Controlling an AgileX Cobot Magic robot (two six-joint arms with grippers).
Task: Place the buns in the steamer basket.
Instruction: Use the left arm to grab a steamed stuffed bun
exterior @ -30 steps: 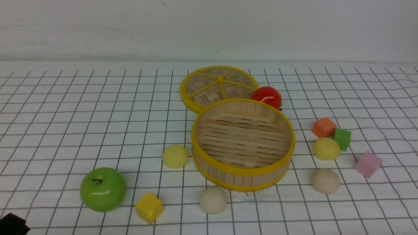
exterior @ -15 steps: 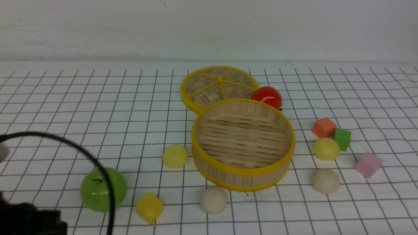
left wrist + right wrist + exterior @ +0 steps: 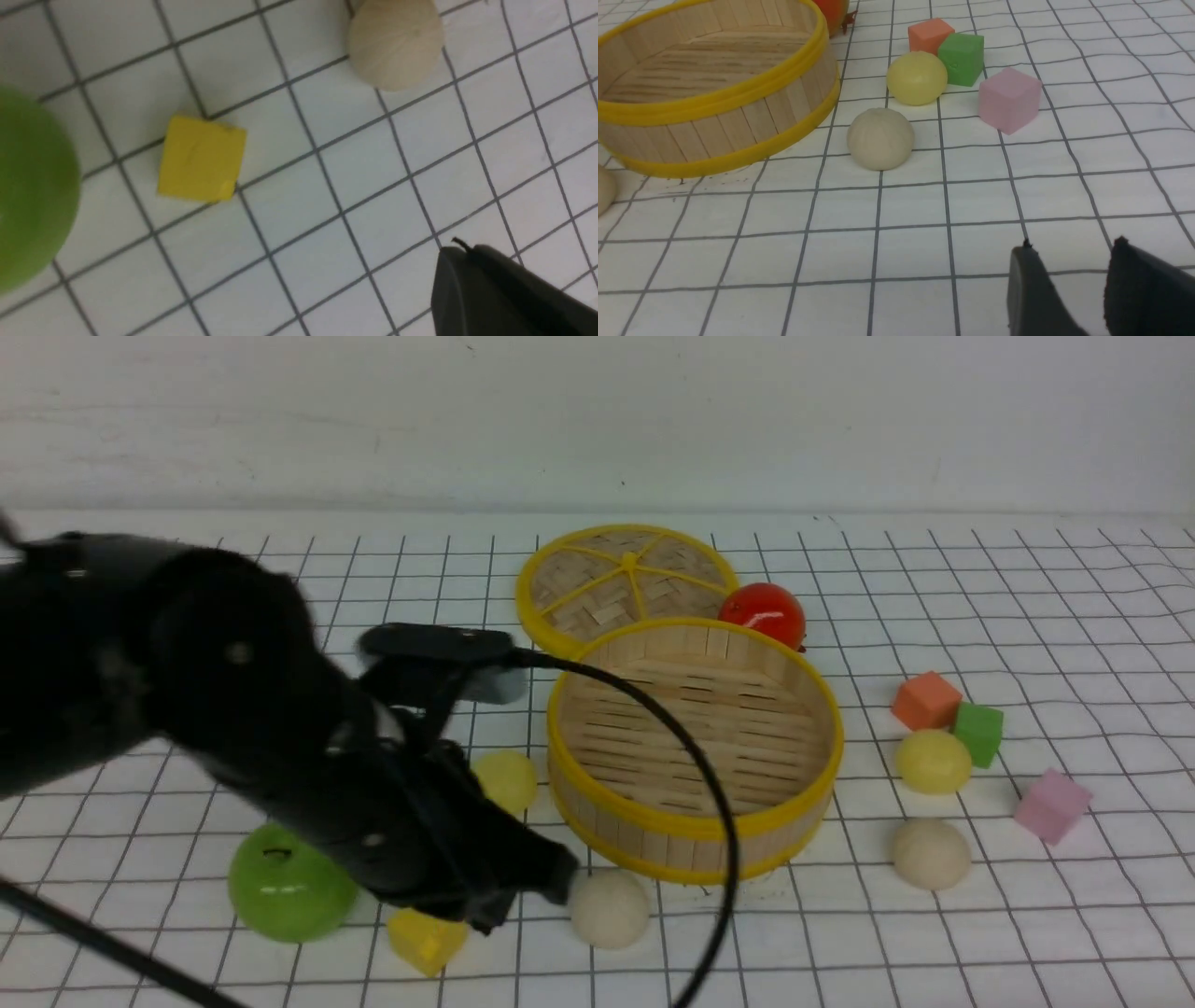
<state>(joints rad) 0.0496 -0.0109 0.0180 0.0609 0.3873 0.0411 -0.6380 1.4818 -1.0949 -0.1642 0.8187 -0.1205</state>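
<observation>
The steamer basket [image 3: 693, 825] stands empty mid-table; it also shows in the right wrist view [image 3: 714, 126]. Left of it is a pale yellow bun [image 3: 509, 778], partly behind my left arm. A cream bun [image 3: 610, 907] lies in front of the basket, and shows in the left wrist view [image 3: 395, 44]. To the basket's right lie a pale yellow bun [image 3: 933, 762] [image 3: 916, 78] and a cream bun [image 3: 930, 854] [image 3: 880, 138]. My left gripper [image 3: 553, 887] [image 3: 460, 252] is shut and empty, just left of the front cream bun. My right gripper [image 3: 1073, 249] is open and empty, nearer to me than the right-hand buns.
A woven lid [image 3: 625, 581] and a red fruit [image 3: 764, 613] lie behind the basket. A green apple [image 3: 285, 891] and yellow cube [image 3: 425, 941] sit under my left arm. Orange [image 3: 926, 700], green [image 3: 978, 733] and pink [image 3: 1052, 805] cubes lie at the right.
My left arm has swung in from the lower left corner across the table, bringing its gripper beside the front cream bun. No object has moved.
</observation>
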